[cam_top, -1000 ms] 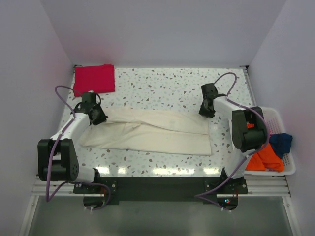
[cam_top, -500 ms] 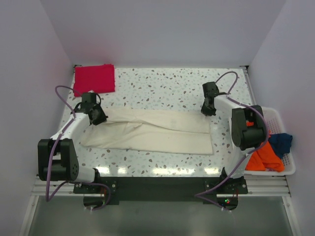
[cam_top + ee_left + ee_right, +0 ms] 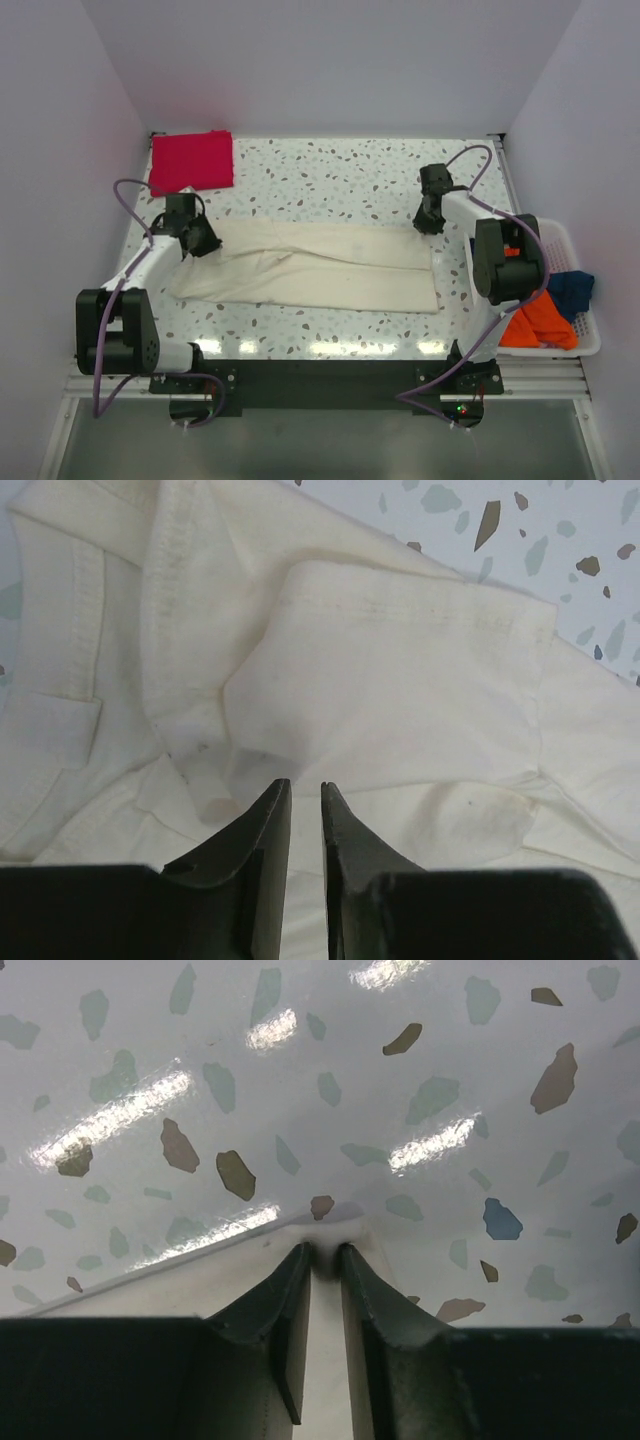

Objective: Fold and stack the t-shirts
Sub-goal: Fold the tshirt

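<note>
Cream t-shirt (image 3: 310,265), laid flat, both ends pinched in jaws

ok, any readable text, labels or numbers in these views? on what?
None legible in any view.
cream t-shirt: the sewn collar patch looks blank, no print.
red t-shirt: plain, no print or tag showing.
orange t-shirt and blue t-shirt in the basket: bunched up, no print visible; the basket shows no label either.
</note>
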